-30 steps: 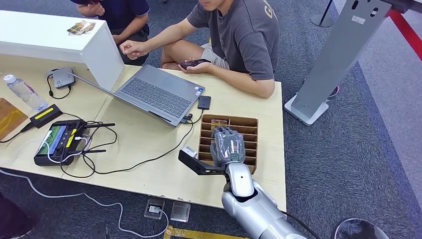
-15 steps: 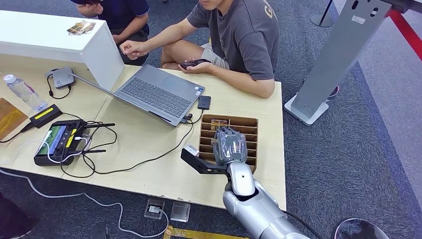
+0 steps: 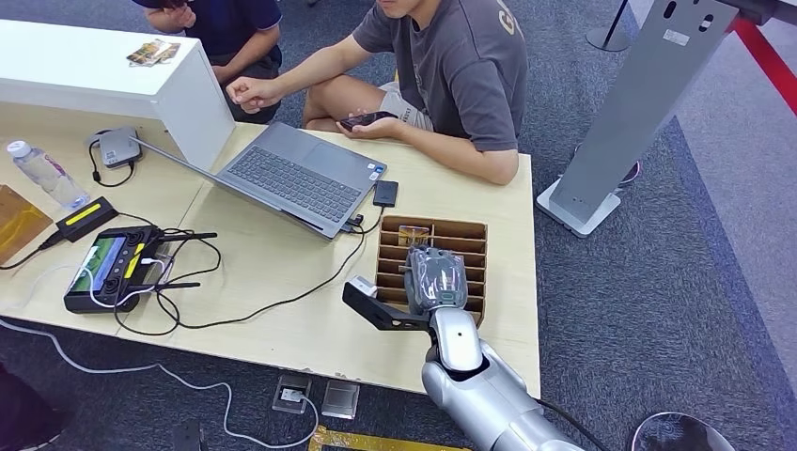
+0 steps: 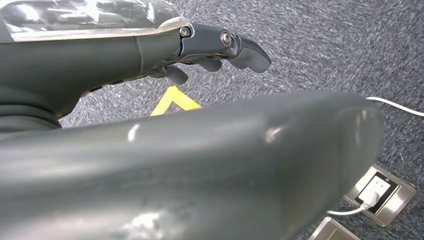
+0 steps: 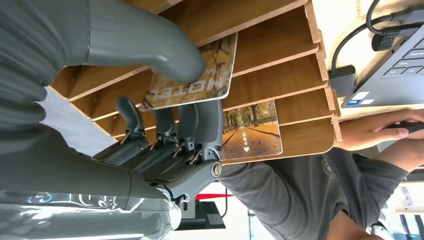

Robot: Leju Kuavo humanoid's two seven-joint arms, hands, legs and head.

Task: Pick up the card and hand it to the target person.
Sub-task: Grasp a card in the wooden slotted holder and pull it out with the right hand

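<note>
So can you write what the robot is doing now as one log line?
stage: grasping | right hand: pinches card in wooden rack | left hand: hangs, holds nothing | handover: not yet

Card [image 5: 192, 75]: partly covered by right hand [image 5: 150, 115] thumb. Second card [image 5: 250, 131]: corner behind fingers [image 5: 200, 125]. Wooden rack [image 3: 475, 246]: middle slots hidden under hand. Seated person [image 3: 461, 66]: head cut off.

Looks like an office or lab workspace: grey carpet [image 3: 658, 282], floor power sockets [image 3: 292, 394], pale wooden desk [image 3: 282, 329] with open laptop [image 3: 291, 178], tangled cables [image 3: 235, 301], handheld controller [image 3: 108, 268].
</note>
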